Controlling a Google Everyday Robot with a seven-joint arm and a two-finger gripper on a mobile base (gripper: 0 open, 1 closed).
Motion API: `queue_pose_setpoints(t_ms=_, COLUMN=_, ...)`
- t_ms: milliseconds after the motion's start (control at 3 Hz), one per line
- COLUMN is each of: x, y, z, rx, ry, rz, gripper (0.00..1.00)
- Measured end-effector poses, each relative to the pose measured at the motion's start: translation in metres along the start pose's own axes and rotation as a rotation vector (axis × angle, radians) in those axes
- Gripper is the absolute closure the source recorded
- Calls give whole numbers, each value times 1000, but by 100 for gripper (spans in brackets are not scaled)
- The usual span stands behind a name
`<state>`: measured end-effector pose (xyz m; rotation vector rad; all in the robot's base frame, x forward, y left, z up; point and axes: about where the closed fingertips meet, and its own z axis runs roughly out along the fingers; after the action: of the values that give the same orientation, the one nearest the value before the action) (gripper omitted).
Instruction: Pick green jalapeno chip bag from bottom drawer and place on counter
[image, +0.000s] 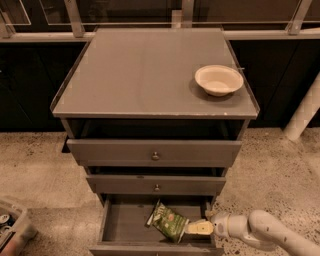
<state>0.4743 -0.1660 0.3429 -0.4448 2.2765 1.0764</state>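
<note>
The green jalapeno chip bag lies tilted on the flat grey floor of the open bottom drawer, right of its middle. My gripper reaches in from the lower right on a white arm and sits inside the drawer at the bag's right end, touching or nearly touching it. The counter is the flat grey cabinet top above.
A pale bowl stands on the counter's right side. The two upper drawers with round knobs are slightly open. A bin sits on the speckled floor at lower left. A white post stands at right.
</note>
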Motion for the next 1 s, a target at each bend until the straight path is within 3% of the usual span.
queue_pose_setpoints(t_ms=333, x=1, y=-19, z=17, rx=57, ry=-12, rz=-47, gripper=0)
queue_pose_setpoints(t_ms=667, x=-5, y=-54, z=54, rx=115, ry=-36, rz=-101, gripper=0)
queue_pose_setpoints(t_ms=1000, x=-5, y=-55, z=56, rx=117, ry=-37, rz=-101, gripper=0)
